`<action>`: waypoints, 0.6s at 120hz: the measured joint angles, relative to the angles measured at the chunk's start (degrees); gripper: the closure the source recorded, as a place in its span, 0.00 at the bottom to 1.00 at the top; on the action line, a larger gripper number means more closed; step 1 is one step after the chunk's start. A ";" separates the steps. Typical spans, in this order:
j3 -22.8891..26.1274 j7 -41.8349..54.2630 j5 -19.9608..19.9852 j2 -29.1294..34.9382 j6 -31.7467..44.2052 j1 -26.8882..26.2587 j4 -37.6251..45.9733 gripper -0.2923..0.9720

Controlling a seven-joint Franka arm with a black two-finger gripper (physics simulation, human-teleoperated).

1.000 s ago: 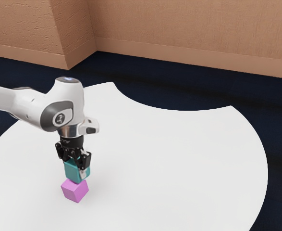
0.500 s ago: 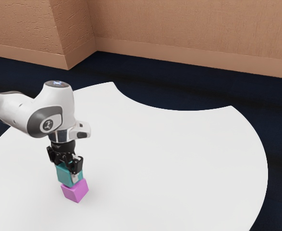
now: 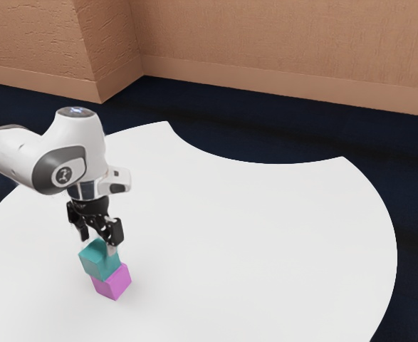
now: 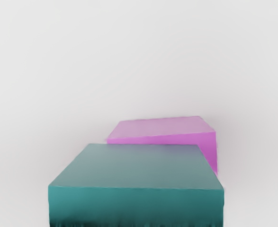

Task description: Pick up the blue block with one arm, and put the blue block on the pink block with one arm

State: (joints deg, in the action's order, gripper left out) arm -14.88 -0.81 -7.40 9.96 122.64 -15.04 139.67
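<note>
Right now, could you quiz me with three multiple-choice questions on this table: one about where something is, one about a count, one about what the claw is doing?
1. Where is the blue block?
A) resting on the pink block
B) beside it on the table
C) on the floor

2. How many blocks are on the white table?
A) one
B) two
C) four

3. The gripper is:
A) shut on the blue block
B) open, above the blue block
C) shut on the pink block

Answers:
1 A: it sits on the pink one, off-centre.
2 B: one blue, one pink.
3 B: its fingers are apart, above the block's top.
</note>
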 joint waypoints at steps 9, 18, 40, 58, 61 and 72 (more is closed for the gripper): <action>-0.48 0.19 -0.05 1.73 -0.12 0.03 -1.21 0.26; -0.70 0.37 -0.13 2.33 -0.65 0.11 -4.86 0.25; -0.70 0.64 -0.16 -4.88 -7.29 0.28 -26.65 0.24; -0.55 0.73 -0.03 -15.46 -14.51 0.13 -47.21 0.23; -0.40 0.59 0.05 -15.86 -15.25 0.36 -48.57 0.23; -0.36 -0.20 0.95 -16.87 -17.34 2.99 -51.94 0.23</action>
State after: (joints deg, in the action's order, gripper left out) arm -15.23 -1.01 -6.45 -6.91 105.31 -12.04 87.73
